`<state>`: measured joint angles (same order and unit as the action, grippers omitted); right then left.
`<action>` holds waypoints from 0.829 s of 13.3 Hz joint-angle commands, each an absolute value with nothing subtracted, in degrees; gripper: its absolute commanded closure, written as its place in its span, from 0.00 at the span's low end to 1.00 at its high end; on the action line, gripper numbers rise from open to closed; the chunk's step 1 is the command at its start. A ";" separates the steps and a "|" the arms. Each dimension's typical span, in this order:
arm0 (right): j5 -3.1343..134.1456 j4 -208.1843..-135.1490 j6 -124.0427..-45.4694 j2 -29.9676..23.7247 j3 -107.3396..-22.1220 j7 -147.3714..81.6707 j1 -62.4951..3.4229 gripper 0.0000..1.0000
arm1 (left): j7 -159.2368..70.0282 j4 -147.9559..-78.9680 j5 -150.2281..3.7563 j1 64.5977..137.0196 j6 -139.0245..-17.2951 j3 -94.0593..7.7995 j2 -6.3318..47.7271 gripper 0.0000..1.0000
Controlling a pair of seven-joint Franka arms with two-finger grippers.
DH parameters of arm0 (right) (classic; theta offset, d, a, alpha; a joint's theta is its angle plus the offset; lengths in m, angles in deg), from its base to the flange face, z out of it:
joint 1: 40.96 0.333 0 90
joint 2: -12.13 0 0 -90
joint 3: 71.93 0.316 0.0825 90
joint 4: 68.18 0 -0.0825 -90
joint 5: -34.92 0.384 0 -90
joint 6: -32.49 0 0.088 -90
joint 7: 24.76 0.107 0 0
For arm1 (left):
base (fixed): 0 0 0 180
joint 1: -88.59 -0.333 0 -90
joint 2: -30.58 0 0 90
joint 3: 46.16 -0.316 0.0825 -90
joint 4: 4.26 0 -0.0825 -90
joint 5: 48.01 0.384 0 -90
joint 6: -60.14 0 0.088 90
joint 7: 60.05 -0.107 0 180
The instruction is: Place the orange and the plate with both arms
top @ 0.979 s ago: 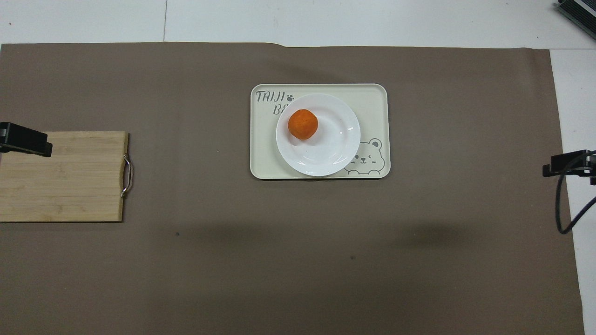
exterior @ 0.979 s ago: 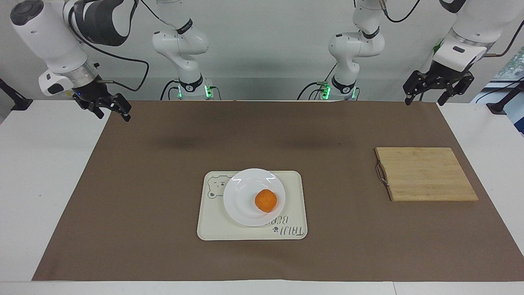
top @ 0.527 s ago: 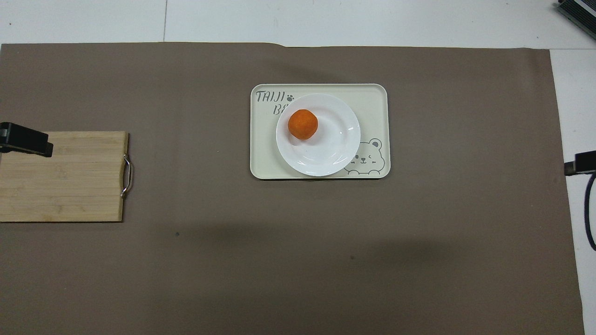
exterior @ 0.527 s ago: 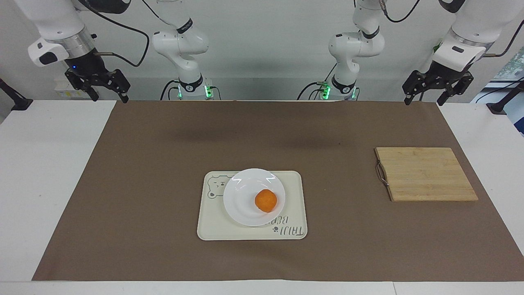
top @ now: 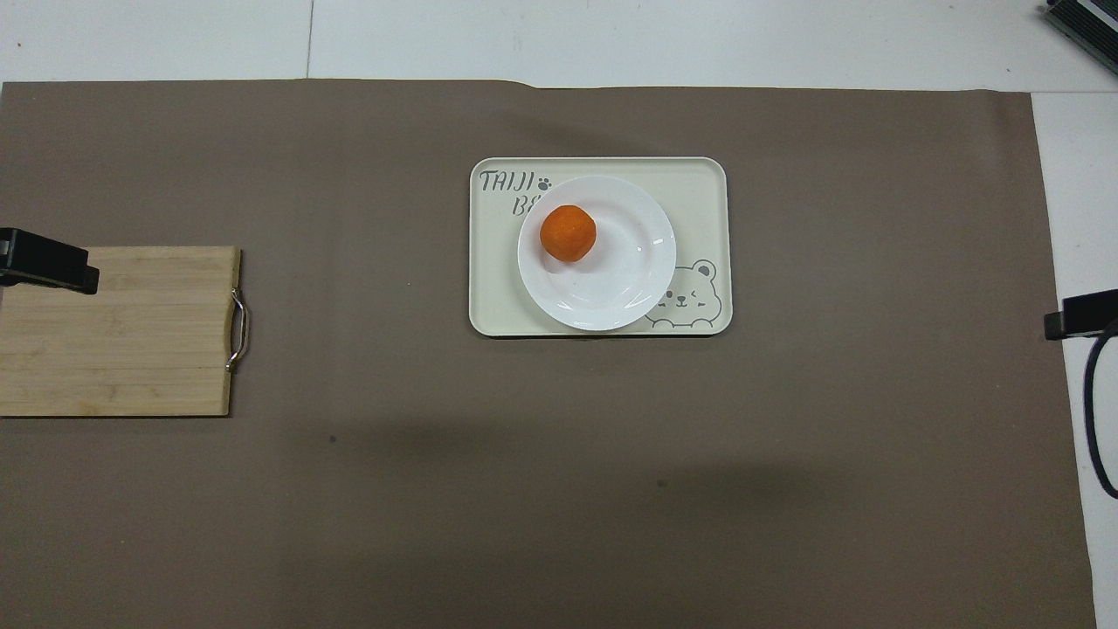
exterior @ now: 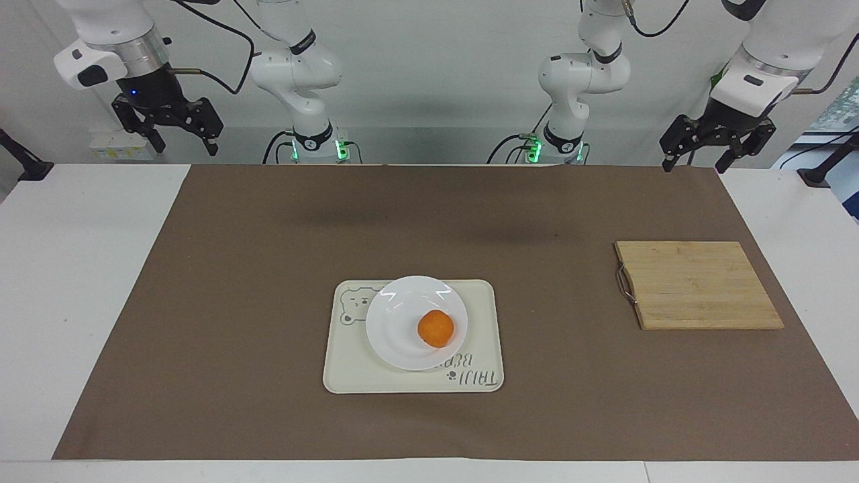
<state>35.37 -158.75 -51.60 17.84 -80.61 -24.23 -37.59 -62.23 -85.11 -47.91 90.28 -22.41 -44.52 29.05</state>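
My 2 tools hang in the air at the upper corners of the facing view, and neither holds anything. My left tool (exterior: 693, 159) is at the upper right of that frame, over the table's edge nearest my bases, with its fingers spread apart and empty; in the overhead view only a black tip of it shows at the left edge of the frame, over the corner of the wooden cutting board (exterior: 698, 285). My right tool (exterior: 184, 142) is at the upper left of the facing frame, raised above the white table (exterior: 80, 282) just off the edge of the brown mat (exterior: 268, 268), its fingers likewise apart and empty; in the overhead view a black tip of it peeks in at the right edge, with a loop of dark cable below it. The orange (exterior: 435, 329) sits on the plate (exterior: 396, 322), off centre, toward the plate's rim that lies low in the facing frame and toward the tray's lettered corner. The plate rests on the cream tray (exterior: 480, 302) with the bear drawing, covering part of the bear and part of the lettering. The tray lies flat on the mat, a little below the middle of the facing frame and a little above the middle of the overhead frame. The cutting board lies flat at the right of the facing frame, well apart from the tray, with its metal handle on the side that faces the tray.
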 commanded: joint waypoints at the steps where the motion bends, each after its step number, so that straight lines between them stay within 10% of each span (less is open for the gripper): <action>1: 36.77 -161.07 -50.65 20.56 -79.67 -20.02 -36.75 0.00 | -61.28 -86.53 -48.89 89.65 -21.60 -44.40 30.76 0.00; 5: 32.81 -167.85 -57.07 24.44 -79.75 -23.09 -36.57 0.00 | -60.75 -86.44 -48.89 89.65 -18.89 -44.31 31.90 0.00; 11: 31.31 -156.63 -48.91 18.13 -79.84 -26.26 -36.57 0.00 | -61.01 -86.53 -48.80 89.73 -18.88 -44.31 31.90 0.00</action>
<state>32.32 -163.05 -52.86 21.72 -79.89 -24.96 -36.54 -61.47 -85.19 -47.96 90.28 -19.13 -44.57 30.70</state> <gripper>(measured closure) 0.000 0.000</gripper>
